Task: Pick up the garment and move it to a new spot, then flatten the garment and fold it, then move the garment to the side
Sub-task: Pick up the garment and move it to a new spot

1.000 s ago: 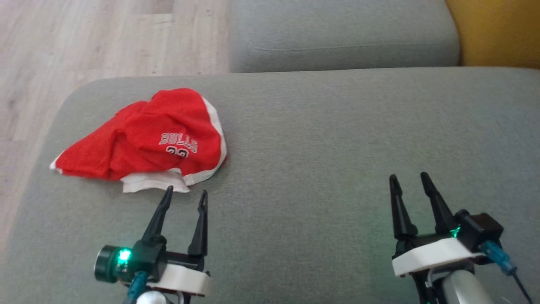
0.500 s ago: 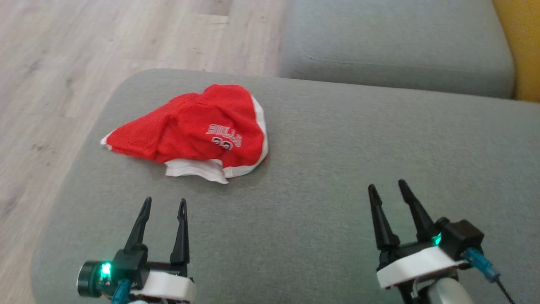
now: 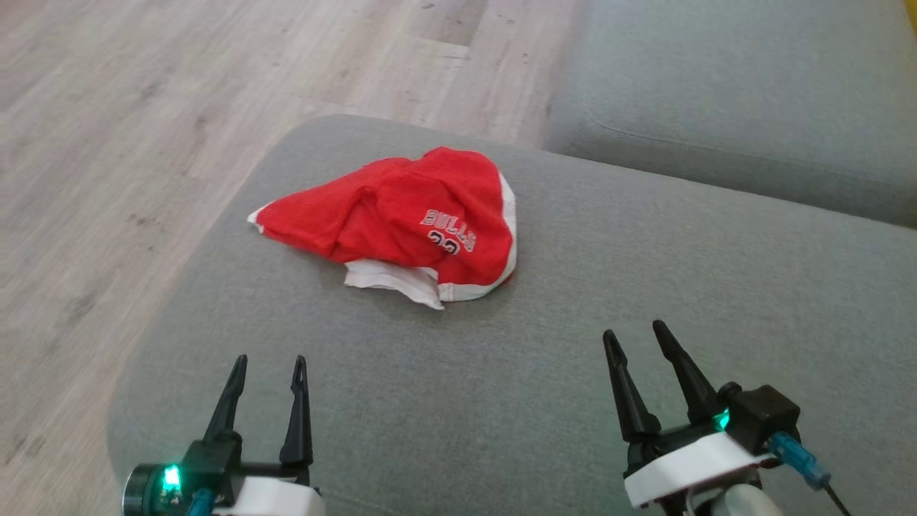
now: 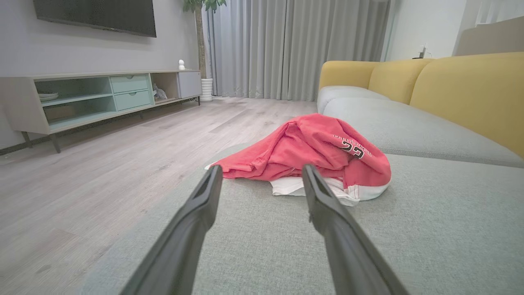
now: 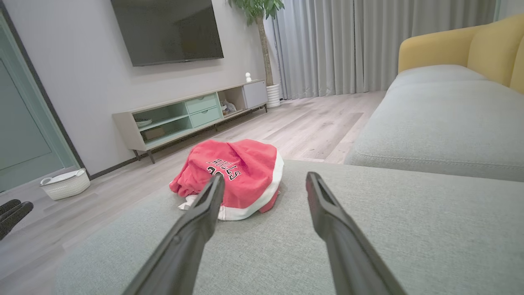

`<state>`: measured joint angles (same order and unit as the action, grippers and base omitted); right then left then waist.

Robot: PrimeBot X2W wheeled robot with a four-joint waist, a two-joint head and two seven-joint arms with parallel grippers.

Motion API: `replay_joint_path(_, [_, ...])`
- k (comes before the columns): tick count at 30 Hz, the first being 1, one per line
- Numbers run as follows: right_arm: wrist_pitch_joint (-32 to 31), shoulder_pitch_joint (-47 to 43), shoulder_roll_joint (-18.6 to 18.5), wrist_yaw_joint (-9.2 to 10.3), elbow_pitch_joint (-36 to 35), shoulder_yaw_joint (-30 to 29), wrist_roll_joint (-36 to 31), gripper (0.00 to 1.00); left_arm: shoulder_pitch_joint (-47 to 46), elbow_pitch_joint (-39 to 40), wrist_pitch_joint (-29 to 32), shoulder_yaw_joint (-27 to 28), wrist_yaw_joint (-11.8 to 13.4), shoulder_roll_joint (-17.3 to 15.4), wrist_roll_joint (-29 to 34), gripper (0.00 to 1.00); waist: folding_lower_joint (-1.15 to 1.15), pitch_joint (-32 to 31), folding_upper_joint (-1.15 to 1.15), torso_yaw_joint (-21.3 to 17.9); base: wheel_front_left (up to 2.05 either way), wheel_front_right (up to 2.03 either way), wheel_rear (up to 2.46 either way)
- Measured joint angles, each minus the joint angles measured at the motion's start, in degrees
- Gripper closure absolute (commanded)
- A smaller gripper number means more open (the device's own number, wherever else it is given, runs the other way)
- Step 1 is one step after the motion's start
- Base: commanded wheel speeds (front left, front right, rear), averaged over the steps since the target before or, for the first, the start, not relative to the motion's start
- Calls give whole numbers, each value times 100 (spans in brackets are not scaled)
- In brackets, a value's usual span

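Though crumpled, garment [image 3: 401, 226] beyond fingers [image 3: 295, 408]

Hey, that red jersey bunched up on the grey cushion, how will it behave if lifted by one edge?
Probably floppy: the red jersey lies crumpled in soft folds, so it should drape and unfurl. Likely light, as the cloth looks thin. Pushed, it would likely bunch.

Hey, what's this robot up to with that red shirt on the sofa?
It is meant to pick up, fold and set aside the red jersey, which lies crumpled on the grey sofa cushion. Nothing is held: the left gripper and right gripper are both open, short of the jersey.
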<state>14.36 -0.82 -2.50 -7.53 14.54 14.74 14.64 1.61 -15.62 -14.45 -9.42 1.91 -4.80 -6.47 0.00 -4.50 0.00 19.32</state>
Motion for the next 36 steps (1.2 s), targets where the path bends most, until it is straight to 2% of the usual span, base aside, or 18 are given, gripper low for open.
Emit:
replay_joint_path(8, [0, -1, 0, 0, -8, 138, 51, 0, 19, 8, 1, 32, -42, -3, 8, 0, 0, 1, 0, 185, 0, 0, 0])
replay_joint_path(16, [0, 3, -1, 0, -18, 207, 58, 0, 71, 99, 1, 89, -102, -24, 51, 0, 0, 99, 0, -2, 0, 0, 0])
replay_joint_path(20, [0, 20, -1, 0, -62, 203, 38, 0, -229, 69, 0, 30, -350, -197, 126, 0, 0, 256, 0, -113, 0, 0, 0])
replay_joint_path(23, [0, 88, -1, 0, -85, 167, -62, 0, -1052, -67, 90, 10, -608, -365, 130, 0, 0, 471, 0, -196, 0, 0, 0])
replay_joint_path(27, [0, 410, -8, 0, -133, 134, -229, 0, -2663, -319, 695, -190, -862, -636, -86, 0, 2, 845, 0, -318, 0, 0, 0])
replay_joint_path(29, [0, 590, -9, 0, -168, 134, -287, 0, -3409, -577, 1178, -370, -904, -766, -421, 0, 2, 1040, 0, -400, 0, 0, 0])
replay_joint_path(32, [0, 775, -13, 0, -210, 141, -314, 0, -4201, -971, 1935, -1123, -922, -1136, -958, 0, 2, 1313, 0, -556, 0, 0, 0])
replay_joint_path(36, [0, 905, -20, 0, -245, 175, -314, 0, -4745, -1500, 2664, -1903, -949, -1614, -1867, 0, 2, 1609, 0, -836, 0, 0, 0])
